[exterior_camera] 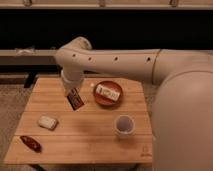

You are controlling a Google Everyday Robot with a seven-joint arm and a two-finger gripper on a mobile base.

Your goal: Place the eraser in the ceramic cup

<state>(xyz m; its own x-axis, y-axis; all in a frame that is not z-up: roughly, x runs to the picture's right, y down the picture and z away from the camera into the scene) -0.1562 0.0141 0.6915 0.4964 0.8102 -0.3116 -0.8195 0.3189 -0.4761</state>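
Camera view, gripper (73, 93) (holding eraser (76, 102)), beside bowl (105, 104)

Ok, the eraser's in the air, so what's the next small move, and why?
Probably carry it rightward in the picture and nearer the camera, to above the ceramic cup. The gripper holds the eraser tilted over the table, left of the orange bowl; the cup stands upright, apart, closer to the front edge.

I see wooden worktop (65, 150): cream block (48, 122) front-left of the jaws, dark red oblong (31, 143) by the corner, orange bowl (107, 104) holding white block (108, 92).
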